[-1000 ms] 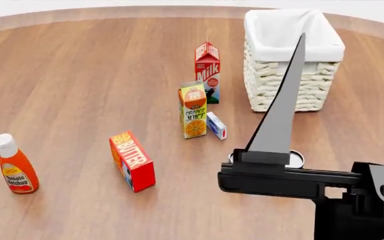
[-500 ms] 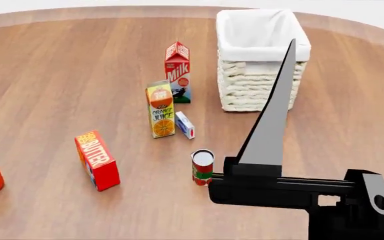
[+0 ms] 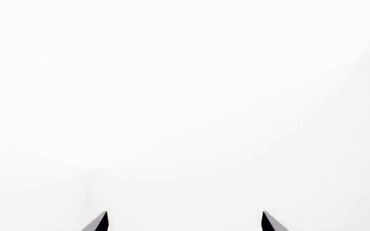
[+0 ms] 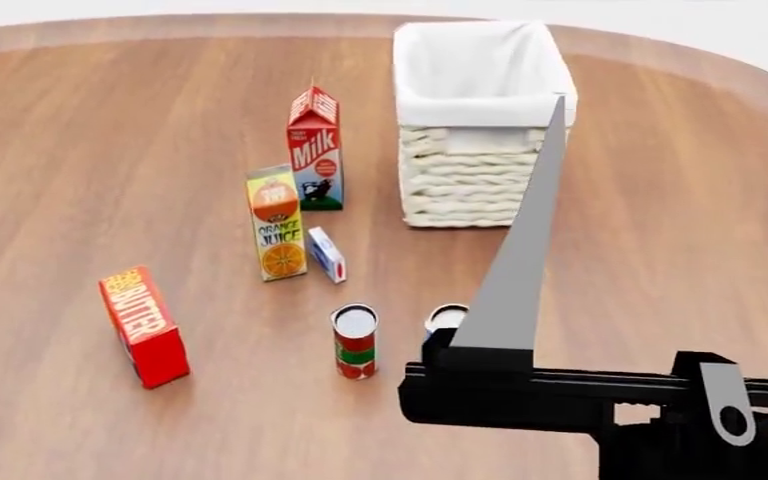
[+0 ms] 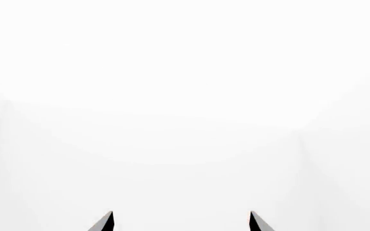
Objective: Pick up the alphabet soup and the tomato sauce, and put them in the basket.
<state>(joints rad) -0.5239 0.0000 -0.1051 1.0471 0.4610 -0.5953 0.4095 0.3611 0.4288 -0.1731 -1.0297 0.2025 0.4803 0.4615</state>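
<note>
Red and green mark the tomato sauce (image 4: 355, 343), which is stood upright on the wooden worktop (image 4: 117, 140), towards the near edge. Just beside it, on the right-hand side, only the silvery top of a second can, taken to be the alphabet soup (image 4: 447, 318), is seen; its label is hidden behind the dark arm link that crosses the head view. The basket (image 4: 480, 180) is set towards the far edge, with its cloth-lined mouth open upward, so that cans can be lowered in from above.

Between cans and basket a strip of bare wood is left. The milk carton (image 4: 316, 149), the orange juice carton (image 4: 276, 222) and a small white box (image 4: 327, 255) are grouped to the left of that strip, and the butter box (image 4: 144, 326) is placed further towards the left edge. The right-hand side of the worktop is uncluttered, so an approach from there is judged easiest.

In each wrist view only two dark fingertips are seen against plain white: the left gripper (image 3: 184, 221) and the right gripper (image 5: 181, 221) are both held with jaws spread and nothing between them, evidently pointed away from the worktop. Neither can is yet grasped, so the task is judged barely begun.
</note>
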